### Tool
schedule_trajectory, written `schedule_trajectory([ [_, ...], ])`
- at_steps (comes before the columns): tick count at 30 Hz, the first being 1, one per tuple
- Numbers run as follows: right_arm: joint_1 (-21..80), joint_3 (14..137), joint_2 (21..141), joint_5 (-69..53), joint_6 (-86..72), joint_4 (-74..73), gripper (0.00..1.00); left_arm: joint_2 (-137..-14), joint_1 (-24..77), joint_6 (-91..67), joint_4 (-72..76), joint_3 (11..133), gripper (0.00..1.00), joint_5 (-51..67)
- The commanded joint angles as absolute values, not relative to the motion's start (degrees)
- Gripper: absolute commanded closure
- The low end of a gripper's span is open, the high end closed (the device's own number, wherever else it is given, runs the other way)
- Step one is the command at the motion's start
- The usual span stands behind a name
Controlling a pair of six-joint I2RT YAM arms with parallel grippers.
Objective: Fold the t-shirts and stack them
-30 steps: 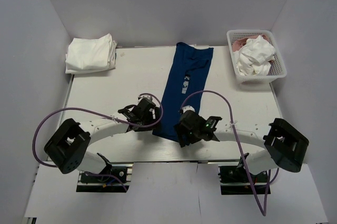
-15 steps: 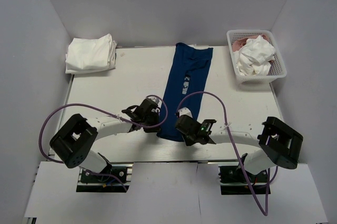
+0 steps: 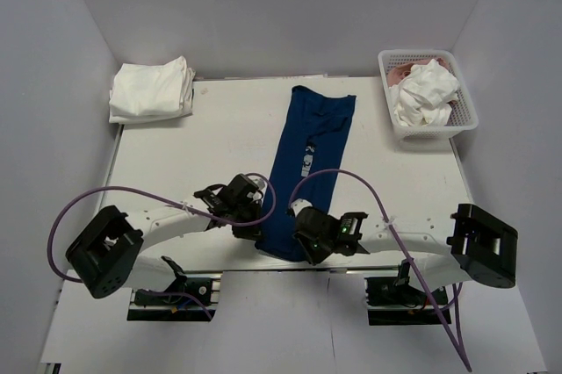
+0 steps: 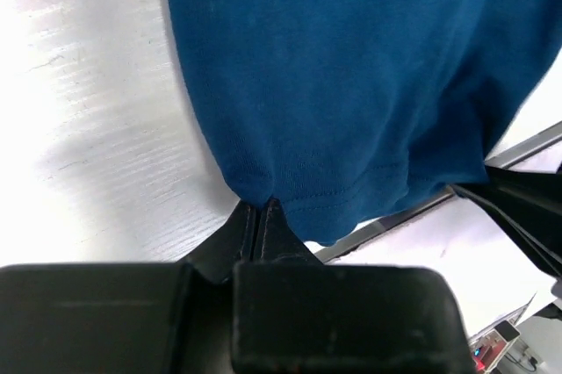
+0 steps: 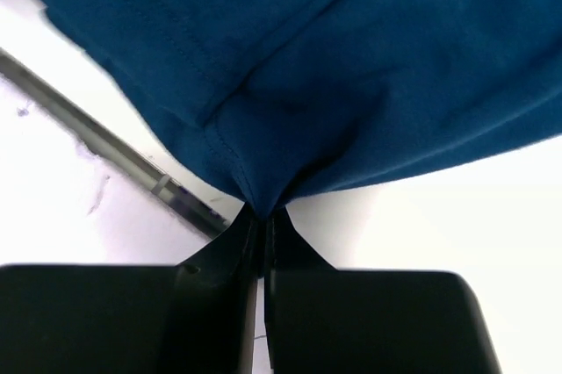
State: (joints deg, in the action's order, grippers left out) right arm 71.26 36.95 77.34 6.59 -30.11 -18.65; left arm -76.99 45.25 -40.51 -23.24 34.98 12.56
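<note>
The left tool (image 4: 259, 209) and the right tool (image 5: 261, 214) each pinch a near-edge corner of the blue t-shirt (image 3: 320, 115) lying down the middle of the bench (image 3: 176, 163), and a hard pull could slip it free.

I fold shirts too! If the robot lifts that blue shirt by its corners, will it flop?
Probably floppy: the blue shirt puckers where the left hand and right hand pinch its hem. It likely sags between them. Seems thin, so light.

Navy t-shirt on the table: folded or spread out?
Folded lengthwise: the navy t-shirt lies as a narrow strip, left gripper and right gripper pinching its near hem corners.
</note>
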Motion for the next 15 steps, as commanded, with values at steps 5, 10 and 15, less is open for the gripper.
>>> schedule_trajectory([
  [5,68.6,41.7,74.8,16.0,-33.3,-22.4,1.0,-77.5,44.0,-41.0,-22.9,41.1,1.0,9.4],
  [10,64.7,45.6,75.4,24.8,-32.3,-23.5,1.0,-82.4,43.5,-41.5,-23.5,50.6,1.0,1.4],
  [15,58.5,49.2,76.3,26.6,-30.5,-22.3,1.0,-86.3,42.0,-43.4,-20.0,59.2,1.0,-1.5],
])
